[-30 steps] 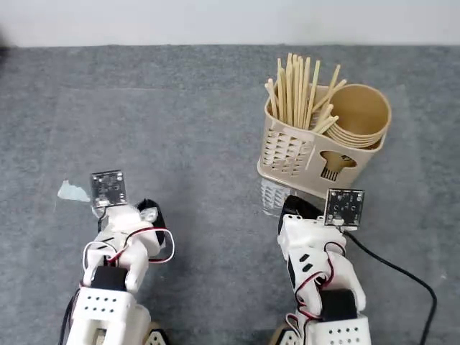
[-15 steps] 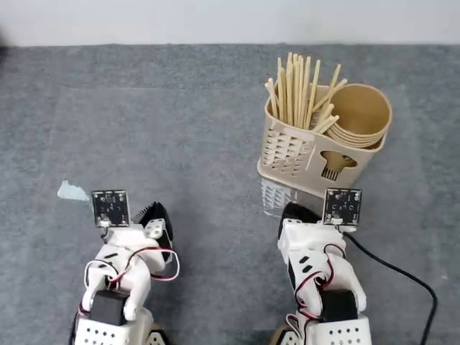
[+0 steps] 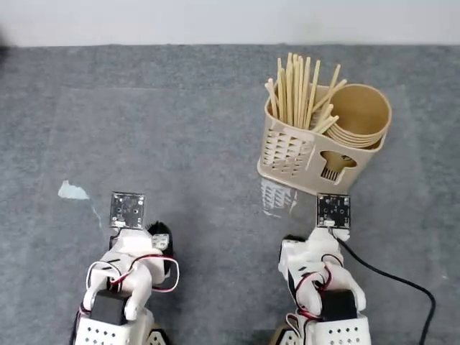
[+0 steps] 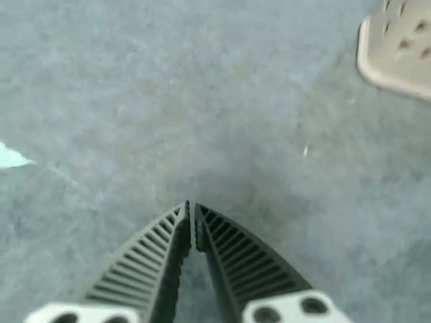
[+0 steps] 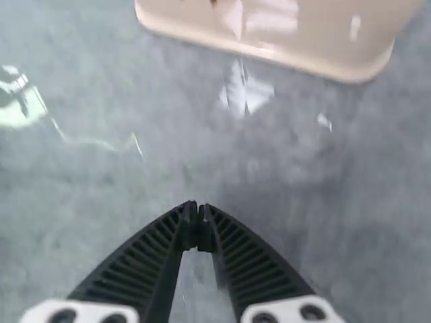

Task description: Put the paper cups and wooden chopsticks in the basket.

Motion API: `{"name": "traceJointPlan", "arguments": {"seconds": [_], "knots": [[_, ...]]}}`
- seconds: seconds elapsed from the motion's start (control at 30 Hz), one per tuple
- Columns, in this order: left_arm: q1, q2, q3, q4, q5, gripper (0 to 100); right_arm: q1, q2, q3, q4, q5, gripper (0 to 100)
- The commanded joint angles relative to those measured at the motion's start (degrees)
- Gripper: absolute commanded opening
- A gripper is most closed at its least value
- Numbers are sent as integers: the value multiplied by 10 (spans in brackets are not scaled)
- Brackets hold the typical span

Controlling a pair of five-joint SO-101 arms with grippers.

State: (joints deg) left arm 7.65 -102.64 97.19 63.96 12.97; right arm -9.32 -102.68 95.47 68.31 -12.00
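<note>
Both arms sit farther back from the basket [image 3: 302,162] than a second ago, folded toward their bases; the right arm has pulled back the most, the left arm a little. Basket unmoved. Left gripper [image 4: 190,225]: jaws pressed together, nothing between them, pointing over bare grey mat [image 3: 180,129], with a corner of the basket [image 4: 397,54] well off ahead and to one side. Right gripper [image 5: 196,229]: jaws likewise closed and empty, with the basket's near wall [image 5: 283,33] straight ahead across a strip of mat. Chopsticks [image 3: 295,90] stand on end inside the basket, long axis upright, tips fanned, in the compartment on the left arm's side. Paper cups [image 3: 359,111] are nested as one stack, mouth up, in the other compartment, touching the chopsticks' splayed tips. Every cup and chopstick I can see is already inside the basket. Pale scrap [image 3: 72,191] lies on the mat well away from the basket, beyond the left arm. Judgement: the right arm is the nearer one, basket dead ahead of it; the left would need to reach across. With contents in place, the task looks finished and the arms look parked.
</note>
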Motion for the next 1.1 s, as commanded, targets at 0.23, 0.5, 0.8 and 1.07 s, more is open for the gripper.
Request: {"name": "traceJointPlan", "arguments": {"seconds": [0.23,0.5,0.8,1.07], "knots": [[-2,-2,-7,24,-63,13,20,3,10,49,-4,9],[0,-4,-7,68,-67,13,73,2,10,58,-6,9],[1,-4,-7,68,-67,13,72,2,10,59,-6,9],[1,-4,-7,68,-67,13,72,2,10,59,-6,9]]}}
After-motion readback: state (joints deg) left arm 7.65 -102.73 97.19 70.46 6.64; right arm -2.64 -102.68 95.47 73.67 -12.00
